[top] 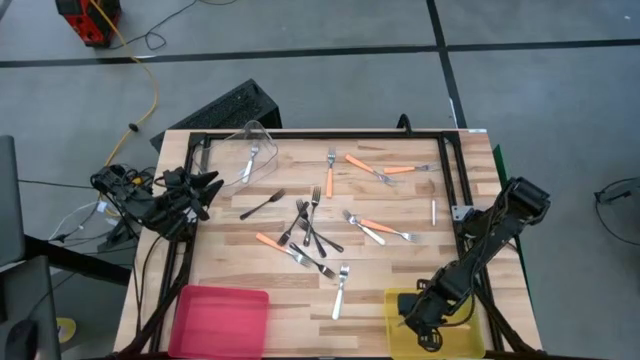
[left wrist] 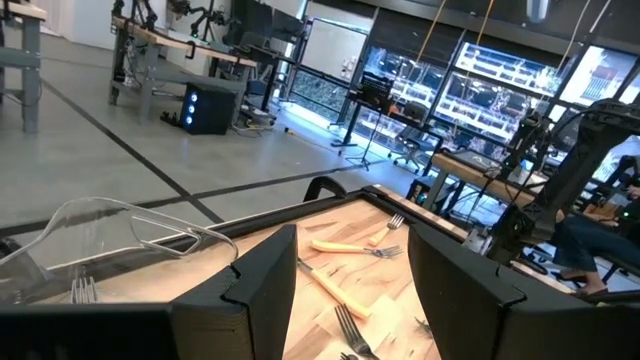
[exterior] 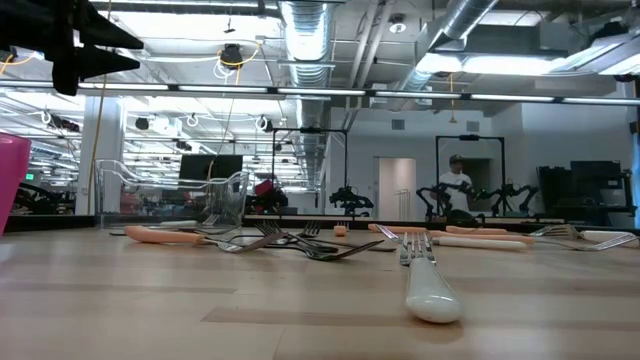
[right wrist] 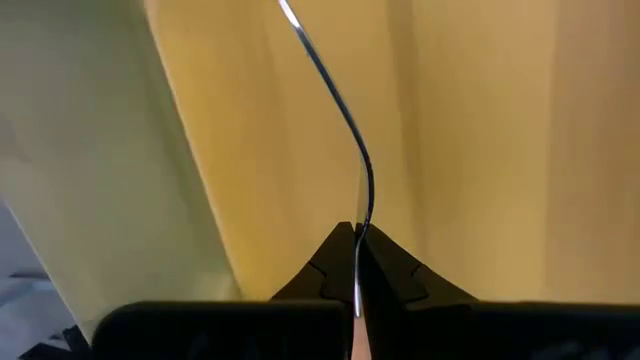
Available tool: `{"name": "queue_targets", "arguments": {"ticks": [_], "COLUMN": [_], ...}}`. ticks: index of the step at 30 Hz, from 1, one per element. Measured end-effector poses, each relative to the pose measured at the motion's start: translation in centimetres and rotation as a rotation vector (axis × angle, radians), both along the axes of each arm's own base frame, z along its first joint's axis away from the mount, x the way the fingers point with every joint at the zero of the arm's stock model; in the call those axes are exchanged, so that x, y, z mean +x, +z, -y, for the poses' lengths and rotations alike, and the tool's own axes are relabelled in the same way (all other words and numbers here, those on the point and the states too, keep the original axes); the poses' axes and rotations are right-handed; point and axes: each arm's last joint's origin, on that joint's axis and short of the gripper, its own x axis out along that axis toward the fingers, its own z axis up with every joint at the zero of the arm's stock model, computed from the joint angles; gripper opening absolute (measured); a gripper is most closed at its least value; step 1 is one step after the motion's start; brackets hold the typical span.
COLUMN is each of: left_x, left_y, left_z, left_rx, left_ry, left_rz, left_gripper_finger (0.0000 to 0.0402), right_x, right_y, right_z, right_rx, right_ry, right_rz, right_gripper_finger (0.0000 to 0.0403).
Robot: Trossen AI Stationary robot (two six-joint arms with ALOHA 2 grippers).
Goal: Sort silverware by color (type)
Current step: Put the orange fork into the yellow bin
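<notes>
Several forks lie flat and scattered on the wooden table (top: pixel 230 270): orange-handled ones (top: pixel 362 164), dark ones (top: pixel 262 205) and silver ones (top: pixel 340 291). One silver fork (top: pixel 252 160) lies in the clear bin (top: pixel 255 135). My right gripper (top: pixel 425 312) is down inside the yellow bin (top: pixel 470 335), shut on a slim fork (right wrist: pixel 345 125) that shows edge-on. My left gripper (left wrist: pixel 350 290) hovers open and holds nothing, above the table's left edge near the clear bin. My right gripper pinches the fork between its two fingertips (right wrist: pixel 335 265). The thin silver neck (right wrist: pixel 368 200) sticks out past the tips and curves away over the yellow bin floor. A sliver of orange shows between the fingers. Whether the fork's far end touches the bin cannot be told.
The pink bin (top: pixel 220 318) stands at the table's near left corner and the yellow bin at its near right corner. A black frame (top: pixel 320 133) runs along the far edge and both sides. A tangle of forks (top: pixel 308 228) lies mid-table.
</notes>
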Motion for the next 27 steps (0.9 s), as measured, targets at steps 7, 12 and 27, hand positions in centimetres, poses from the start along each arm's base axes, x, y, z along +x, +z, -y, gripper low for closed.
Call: {"name": "queue_targets", "arguments": {"ticks": [7, 12, 27], "left_x": [0.0, 0.0, 0.0], "left_y": [0.0, 0.0, 0.0], "left_z": [0.0, 0.0, 0.0], "left_rx": [0.0, 0.0, 0.001], "left_ry": [0.0, 0.001, 0.0], "left_rz": [0.0, 0.0, 0.0], "left_gripper_finger": [0.0178, 0.0178, 0.0178], "right_x": [0.09, 0.03, 0.18], "right_y": [-0.25, -0.3, -0.5], "right_z": [-0.13, -0.1, 0.33], "right_rx": [-0.019, -0.028, -0.06], "right_ry": [0.015, 0.029, 0.015], "right_rz": [0.025, 0.031, 0.027], "right_gripper_finger": [0.0027, 0.0027, 0.0043]}}
